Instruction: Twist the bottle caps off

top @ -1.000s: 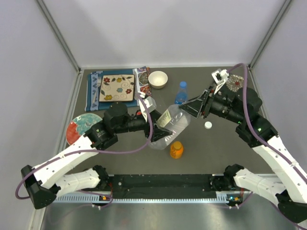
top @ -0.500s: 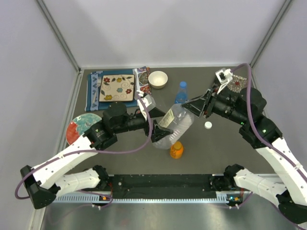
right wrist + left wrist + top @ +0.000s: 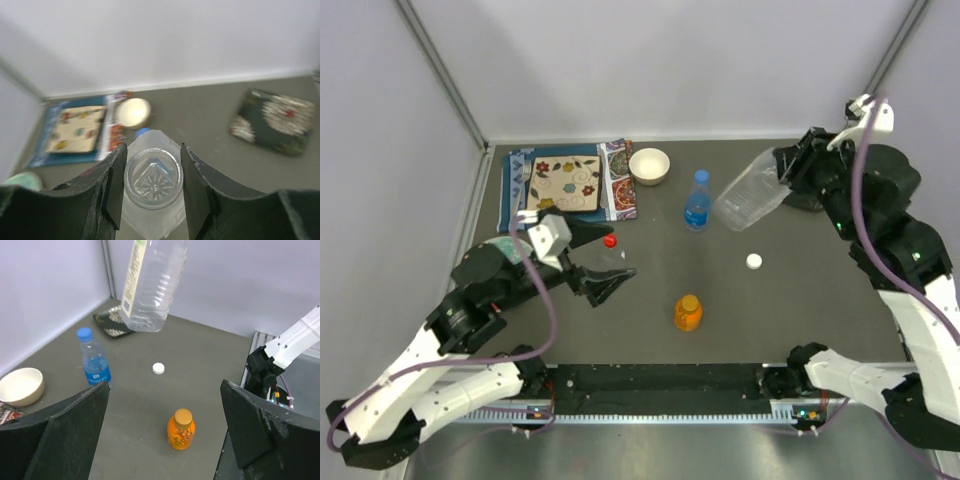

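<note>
Right end effector [image 3: 152, 182]: clamped on wide clear bottle [image 3: 750, 190]. Left end effector [image 3: 164, 410]: spread wide, empty. Bench [image 3: 800, 300]: blue-tinted bottle [image 3: 697, 200], orange bottle [image 3: 688, 312], white cap [image 3: 753, 261].

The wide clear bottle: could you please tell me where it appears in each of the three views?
Top external: the wide clear bottle is at upper right, tilted, held in the right gripper.
Left wrist: it is at top centre, hanging above the table.
Right wrist: it is at bottom centre, seen end-on between the fingers.
Shared landmark: the white bowl, in all three views.
</note>
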Controlling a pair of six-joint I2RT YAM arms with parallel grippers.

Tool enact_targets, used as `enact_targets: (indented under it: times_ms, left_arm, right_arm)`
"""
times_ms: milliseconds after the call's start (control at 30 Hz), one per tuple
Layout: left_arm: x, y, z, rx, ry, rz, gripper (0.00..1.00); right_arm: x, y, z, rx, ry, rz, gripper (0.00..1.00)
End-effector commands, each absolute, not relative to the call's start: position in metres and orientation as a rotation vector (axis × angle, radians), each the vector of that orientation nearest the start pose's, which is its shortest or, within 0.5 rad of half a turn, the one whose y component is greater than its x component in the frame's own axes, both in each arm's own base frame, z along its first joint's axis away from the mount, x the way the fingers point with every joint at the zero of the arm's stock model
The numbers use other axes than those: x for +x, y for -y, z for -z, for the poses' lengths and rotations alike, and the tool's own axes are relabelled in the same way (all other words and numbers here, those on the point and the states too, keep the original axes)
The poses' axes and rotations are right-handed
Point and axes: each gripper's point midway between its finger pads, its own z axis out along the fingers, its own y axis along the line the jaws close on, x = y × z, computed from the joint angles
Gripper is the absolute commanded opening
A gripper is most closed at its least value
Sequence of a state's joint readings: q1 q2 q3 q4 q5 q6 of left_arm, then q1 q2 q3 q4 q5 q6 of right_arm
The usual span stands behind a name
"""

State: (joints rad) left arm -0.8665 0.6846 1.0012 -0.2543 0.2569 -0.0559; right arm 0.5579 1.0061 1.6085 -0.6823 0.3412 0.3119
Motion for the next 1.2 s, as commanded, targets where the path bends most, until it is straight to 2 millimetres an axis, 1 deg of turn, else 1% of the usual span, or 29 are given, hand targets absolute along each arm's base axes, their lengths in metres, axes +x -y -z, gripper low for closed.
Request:
enact_targets:
  times_ms: [0, 33, 67, 100, 133, 233, 267, 300, 333, 367, 400, 433, 467, 500, 533, 567, 600, 633, 667, 733, 767, 800, 833, 967, 1100, 1133, 1167]
  left_arm:
    - [0.140, 0.223, -0.388, 0.770, -1.336, 0.886, 0.98]
    - [0.142, 0.220, -0.386, 0.756, -1.342, 0.875, 0.98]
    - [0.141, 0.217, -0.387, 0.740, -1.339, 0.870, 0.99]
    - [0.142, 0.215, -0.383, 0.730, -1.350, 0.866, 0.98]
    - [0.144, 0.214, -0.382, 0.714, -1.359, 0.858, 0.99]
    - [0.144, 0.211, -0.377, 0.694, -1.368, 0.859, 0.98]
    - [0.143, 0.210, -0.378, 0.691, -1.363, 0.861, 0.99]
    - [0.143, 0.210, -0.374, 0.691, -1.370, 0.862, 0.99]
    - [0.142, 0.210, -0.375, 0.690, -1.367, 0.865, 0.98]
    - [0.141, 0.209, -0.373, 0.689, -1.371, 0.867, 0.98]
    - [0.141, 0.208, -0.373, 0.688, -1.374, 0.869, 0.99]
    - [0.140, 0.208, -0.373, 0.687, -1.375, 0.873, 0.99]
    - [0.139, 0.208, -0.371, 0.689, -1.378, 0.880, 0.98]
    - [0.138, 0.207, -0.371, 0.687, -1.379, 0.884, 0.98]
    - [0.138, 0.207, -0.371, 0.682, -1.380, 0.885, 0.99]
    - [0.137, 0.206, -0.369, 0.683, -1.380, 0.886, 0.98]
    - [0.136, 0.206, -0.368, 0.685, -1.381, 0.887, 0.98]
    - [0.136, 0.206, -0.366, 0.686, -1.382, 0.886, 0.99]
    - [0.136, 0.206, -0.363, 0.686, -1.389, 0.884, 0.98]
    - [0.136, 0.205, -0.361, 0.690, -1.393, 0.878, 0.98]
    - [0.137, 0.204, -0.360, 0.689, -1.395, 0.874, 0.99]
    - [0.137, 0.204, -0.359, 0.691, -1.397, 0.873, 0.98]
    - [0.136, 0.204, -0.360, 0.689, -1.395, 0.874, 0.99]
    - [0.135, 0.205, -0.356, 0.702, -1.398, 0.880, 0.98]
    - [0.137, 0.206, -0.354, 0.699, -1.405, 0.879, 0.99]
    - [0.137, 0.208, -0.353, 0.702, -1.408, 0.883, 0.98]
    - [0.137, 0.208, -0.353, 0.698, -1.407, 0.885, 0.98]
  right_arm:
    - [0.303, -0.045, -0.417, 0.263, -1.779, -0.001, 0.00]
    - [0.308, -0.034, -0.410, 0.315, -1.777, 0.063, 0.00]
    - [0.314, -0.029, -0.406, 0.340, -1.774, 0.098, 0.00]
    - [0.320, -0.025, -0.396, 0.368, -1.773, 0.120, 0.00]
    - [0.325, -0.021, -0.392, 0.398, -1.760, 0.140, 0.00]
    - [0.347, -0.008, -0.372, 0.466, -1.727, 0.174, 0.00]
    - [0.356, -0.007, -0.363, 0.476, -1.738, 0.172, 0.00]
    - [0.363, 0.002, -0.352, 0.501, -1.745, 0.186, 0.00]
    - [0.370, 0.003, -0.351, 0.514, -1.732, 0.173, 0.00]
    - [0.375, 0.006, -0.345, 0.525, -1.740, 0.182, 0.00]
    - [0.386, 0.013, -0.331, 0.541, -1.767, 0.217, 0.00]
    - [0.391, 0.019, -0.327, 0.555, -1.765, 0.250, 0.00]
    - [0.397, 0.025, -0.319, 0.567, -1.780, 0.280, 0.00]
    - [0.406, 0.028, -0.305, 0.579, -1.808, 0.308, 0.00]
    - [0.411, 0.036, -0.297, 0.599, -1.820, 0.320, 0.00]
    - [0.416, 0.038, -0.292, 0.602, -1.827, 0.316, 0.00]
    - [0.422, 0.038, -0.279, 0.606, -1.853, 0.316, 0.00]
    - [0.425, 0.042, -0.275, 0.620, -1.856, 0.321, 0.00]
    - [0.429, 0.042, -0.274, 0.623, -1.841, 0.313, 0.00]
    - [0.434, 0.042, -0.261, 0.621, -1.858, 0.328, 0.00]
    - [0.438, 0.042, -0.259, 0.622, -1.851, 0.326, 0.00]
    - [0.441, 0.040, -0.257, 0.617, -1.855, 0.316, 0.00]
    - [0.445, 0.036, -0.248, 0.602, -1.881, 0.302, 0.00]
    - [0.451, 0.032, -0.241, 0.604, -1.894, 0.279, 0.00]
    - [0.450, 0.032, -0.234, 0.591, -1.916, 0.282, 0.00]
    - [0.449, 0.031, -0.232, 0.582, -1.922, 0.287, 0.04]
    - [0.448, 0.031, -0.230, 0.575, -1.929, 0.292, 0.11]
